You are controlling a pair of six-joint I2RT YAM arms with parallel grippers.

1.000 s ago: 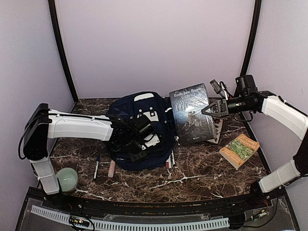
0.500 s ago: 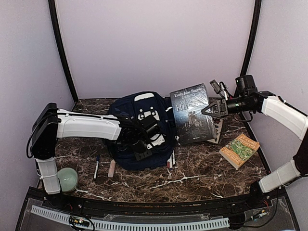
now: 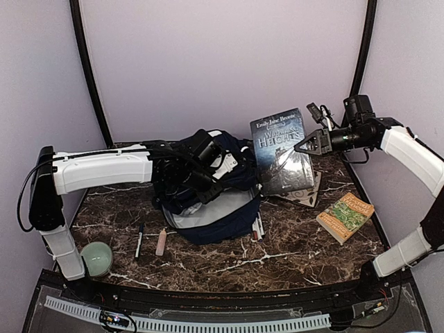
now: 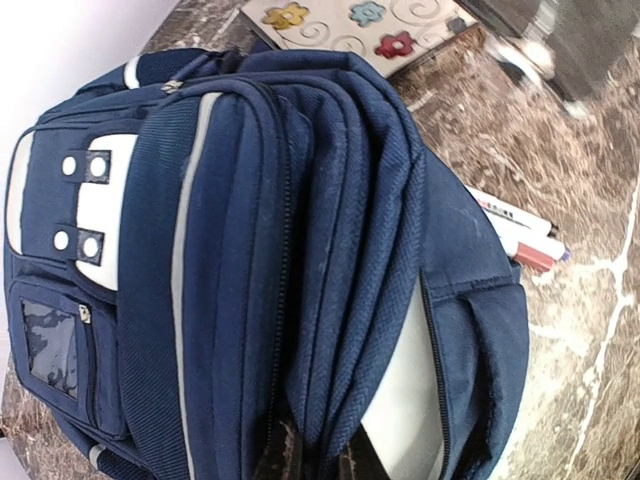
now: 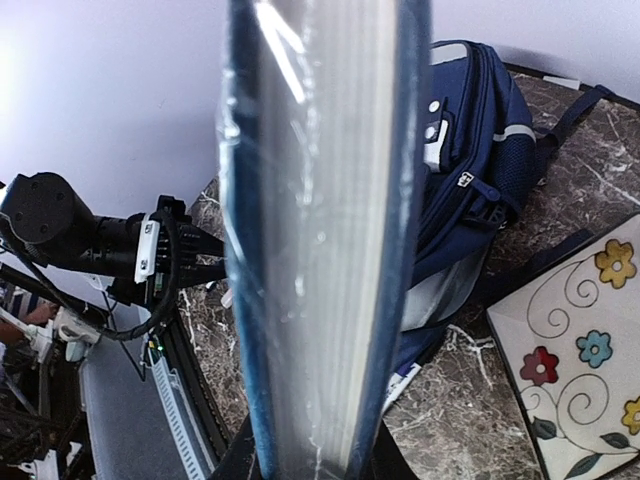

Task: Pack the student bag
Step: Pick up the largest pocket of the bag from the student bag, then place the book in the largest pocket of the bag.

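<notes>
While pinched up at its flap by the clenched left gripper (image 3: 201, 182), gapes along the student bag's (image 3: 215, 220) near side. Just right of that mouth, long axis upright, clamped in the right gripper (image 3: 305, 146): book (image 3: 277, 149). Probably calls for tipping leftward and down.

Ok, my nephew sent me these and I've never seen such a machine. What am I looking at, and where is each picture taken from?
These are two robot arms at a marble-patterned table. One picture looks down from above; the other two come from a camera on each wrist. The left pincer grips the navy student bag and holds its edge up, so the grey lining shows. The right pincer holds a dark book in the air beside it. On the table lie a flowered notebook, a green-and-orange book and some pens.
</notes>
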